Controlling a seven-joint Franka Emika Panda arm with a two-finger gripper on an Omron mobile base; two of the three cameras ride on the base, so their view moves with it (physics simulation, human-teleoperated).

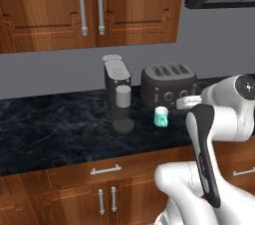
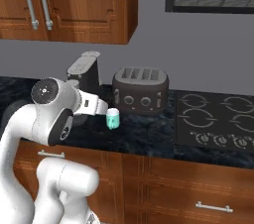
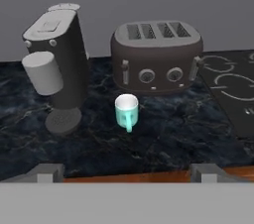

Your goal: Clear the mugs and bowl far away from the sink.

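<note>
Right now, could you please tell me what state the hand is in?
Hand: open, holding nothing, short of the teal mug.

Dark marbled table (image 1: 50, 124) ran along the grey wall, wood cabinet fronts under its front edge. Coffee machine (image 1: 118, 97) stood upright toward the back edge, round base on the surface. Four-slot toaster (image 1: 168, 84) sat just beside it, also toward the back edge. Pale teal mug (image 1: 161, 116) stood upright in front of the toaster, nearer the front edge, apart from both appliances, handle turned toward the front edge in the hand view. Black cooktop (image 2: 218, 119) lay flat in the table past the toaster.
</note>
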